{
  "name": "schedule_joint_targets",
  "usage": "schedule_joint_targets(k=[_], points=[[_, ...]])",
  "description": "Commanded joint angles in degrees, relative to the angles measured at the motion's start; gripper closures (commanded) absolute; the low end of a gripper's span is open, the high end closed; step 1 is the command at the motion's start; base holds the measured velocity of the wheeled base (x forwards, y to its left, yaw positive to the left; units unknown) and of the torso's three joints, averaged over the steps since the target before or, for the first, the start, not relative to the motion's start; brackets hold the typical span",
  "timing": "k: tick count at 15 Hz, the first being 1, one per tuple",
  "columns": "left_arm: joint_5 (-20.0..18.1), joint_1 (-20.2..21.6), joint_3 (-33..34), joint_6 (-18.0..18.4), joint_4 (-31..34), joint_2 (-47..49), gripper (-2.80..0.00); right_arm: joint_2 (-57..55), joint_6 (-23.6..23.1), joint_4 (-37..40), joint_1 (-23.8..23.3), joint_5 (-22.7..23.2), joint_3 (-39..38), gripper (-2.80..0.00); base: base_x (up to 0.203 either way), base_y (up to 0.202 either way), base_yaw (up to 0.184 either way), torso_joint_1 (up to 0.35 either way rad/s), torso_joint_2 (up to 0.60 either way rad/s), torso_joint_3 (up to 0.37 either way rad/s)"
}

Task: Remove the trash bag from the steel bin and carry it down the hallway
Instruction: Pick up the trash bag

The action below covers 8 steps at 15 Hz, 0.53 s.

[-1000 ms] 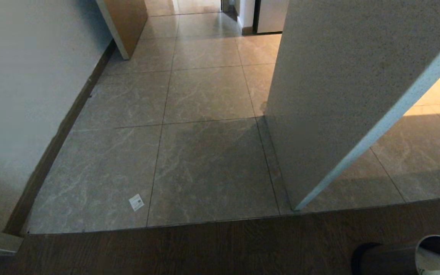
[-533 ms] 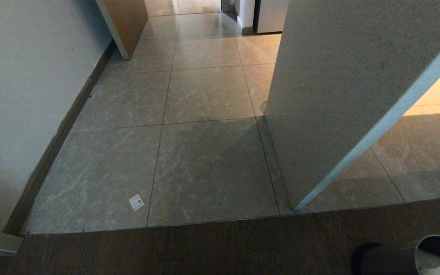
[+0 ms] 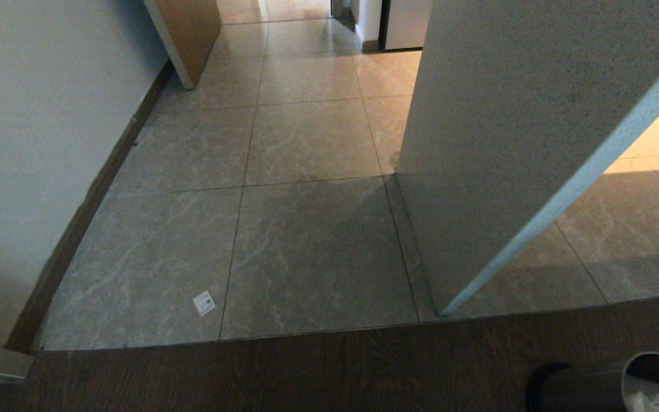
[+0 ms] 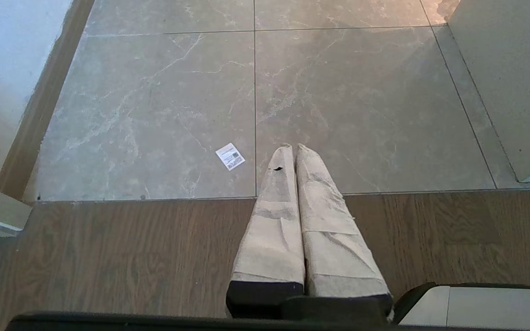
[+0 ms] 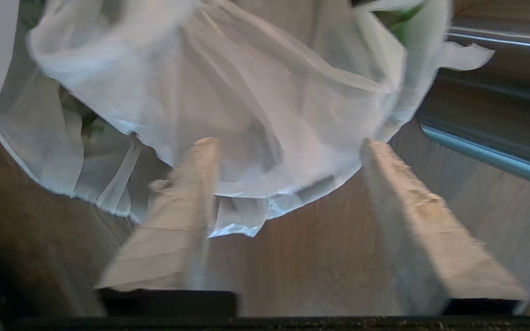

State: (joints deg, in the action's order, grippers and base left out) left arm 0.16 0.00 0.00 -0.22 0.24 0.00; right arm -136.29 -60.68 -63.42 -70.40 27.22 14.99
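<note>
Here, one trash bag [image 5: 228,92] before wide right claw [image 5: 288,142], one steel bin [image 3: 592,386], left claw [image 4: 292,147] pressed together.

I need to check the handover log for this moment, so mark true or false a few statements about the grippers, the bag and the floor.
1. The right gripper has its padded fingers spread apart. True.
2. The right gripper is clamped on the thin translucent white plastic trash bag. False: the jaws stand apart, with the bag's edge lying between them, not pinched.
3. The left gripper has its fingers pressed together and holds nothing. True.
4. A small white printed label lies on the brown wood-look floor. False: it lies on the glossy beige-grey marble-look tile floor.
5. In the head view the round steel bin stands on the tiles far down the corridor. False: it sits on the wood-look floor at the lower right corner.
</note>
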Motion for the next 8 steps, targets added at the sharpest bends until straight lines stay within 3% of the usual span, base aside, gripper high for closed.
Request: schedule_joint_targets(k=[1, 8], points=[[0.0, 0.0, 0.0, 0.0, 0.0, 0.0, 0.00, 0.9, -0.5, -0.9, 0.0, 1.1, 0.5, -2.80, 0.000, 0.000, 0.000, 0.000, 0.00, 0.000], [0.0, 0.0, 0.0, 0.0, 0.0, 0.0, 0.00, 1.4, -3.0, 0.1, 2.5, 3.7, 1.2, -2.80, 0.000, 0.000, 0.000, 0.000, 0.00, 0.000]])
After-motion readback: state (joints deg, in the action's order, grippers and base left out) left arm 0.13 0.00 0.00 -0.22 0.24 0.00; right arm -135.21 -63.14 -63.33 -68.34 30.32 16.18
